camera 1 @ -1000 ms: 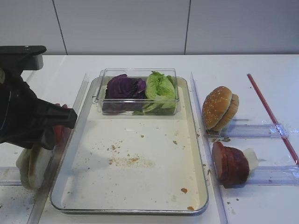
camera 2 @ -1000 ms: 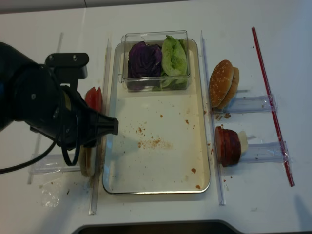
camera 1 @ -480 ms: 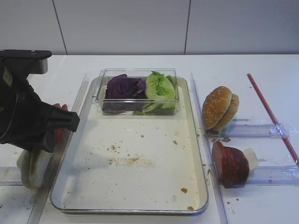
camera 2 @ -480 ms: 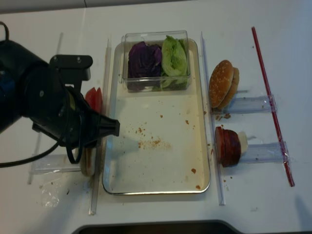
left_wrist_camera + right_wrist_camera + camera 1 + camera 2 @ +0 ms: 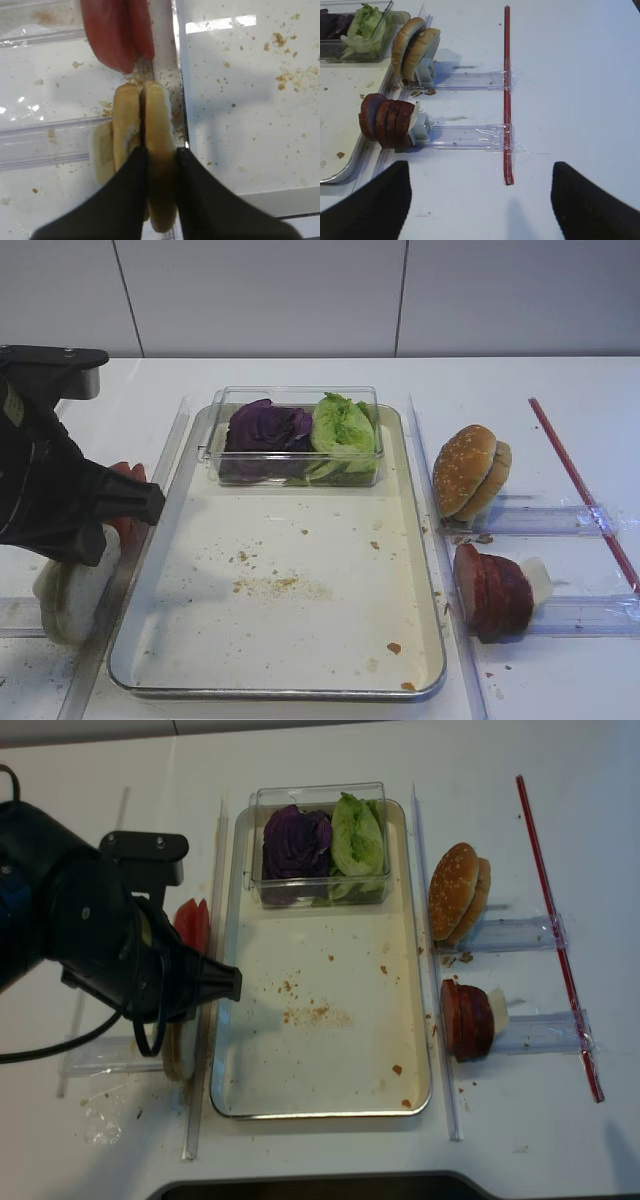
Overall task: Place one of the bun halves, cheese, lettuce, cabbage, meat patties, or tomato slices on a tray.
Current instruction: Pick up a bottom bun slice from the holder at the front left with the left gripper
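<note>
In the left wrist view my left gripper is shut on the rightmost of the bun halves, which stand on edge beside the tray's left rim. Another half leans against it on the left. Tomato slices stand just beyond. From above, the left arm covers this grip; only the bun halves' lower part shows. The silver tray holds crumbs. My right gripper is open over bare table, near the meat patties. Cheese is beside the patties.
A clear box at the tray's far end holds purple cabbage and green lettuce. Right of the tray stand a sesame bun and the patties in clear rails. A red strip lies at the far right.
The left jaws have closed onto the bun half. The left arm has shifted slightly lower and to the left. The right side is unchanged.
</note>
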Action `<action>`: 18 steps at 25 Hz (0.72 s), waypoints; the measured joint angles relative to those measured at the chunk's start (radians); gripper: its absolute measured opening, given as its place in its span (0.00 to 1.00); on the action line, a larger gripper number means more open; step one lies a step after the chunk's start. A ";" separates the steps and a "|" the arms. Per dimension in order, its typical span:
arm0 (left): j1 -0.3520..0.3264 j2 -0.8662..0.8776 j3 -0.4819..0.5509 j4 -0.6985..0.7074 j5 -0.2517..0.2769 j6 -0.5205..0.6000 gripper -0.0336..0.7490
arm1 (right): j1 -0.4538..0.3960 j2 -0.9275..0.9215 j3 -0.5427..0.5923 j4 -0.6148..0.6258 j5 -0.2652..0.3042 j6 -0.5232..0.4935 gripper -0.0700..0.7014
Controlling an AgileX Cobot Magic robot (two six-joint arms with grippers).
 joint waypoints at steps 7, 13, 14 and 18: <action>0.000 0.000 0.000 -0.002 0.000 0.000 0.18 | 0.000 0.000 0.000 0.000 0.000 0.000 0.83; 0.000 0.004 -0.016 -0.002 0.024 0.000 0.18 | 0.000 0.000 0.000 0.000 0.000 0.000 0.83; 0.000 0.008 -0.027 -0.002 0.036 0.000 0.18 | 0.000 0.000 0.000 0.000 0.000 0.000 0.83; 0.000 0.009 -0.088 -0.002 0.078 0.000 0.18 | 0.000 0.000 0.000 0.000 0.000 0.000 0.83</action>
